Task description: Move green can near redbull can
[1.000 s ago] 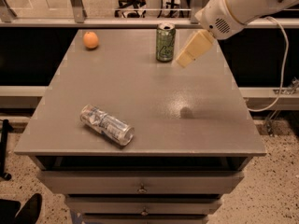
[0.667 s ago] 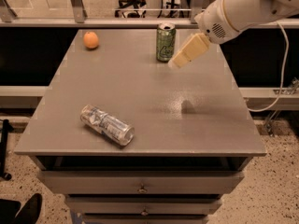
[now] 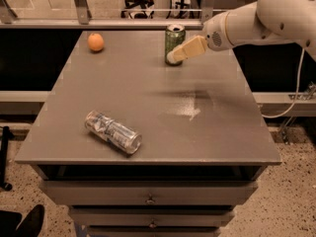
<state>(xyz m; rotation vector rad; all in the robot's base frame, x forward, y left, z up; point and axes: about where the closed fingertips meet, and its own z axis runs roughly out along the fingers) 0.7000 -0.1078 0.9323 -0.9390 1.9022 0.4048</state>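
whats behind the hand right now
The green can stands upright behind the hand, near the table's far edge. The hand covers the can's lower right side, so contact between them cannot be seen.

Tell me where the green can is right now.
In the camera view, the green can stands upright at the far edge of the table, right of the orange, with the tool at its right side.
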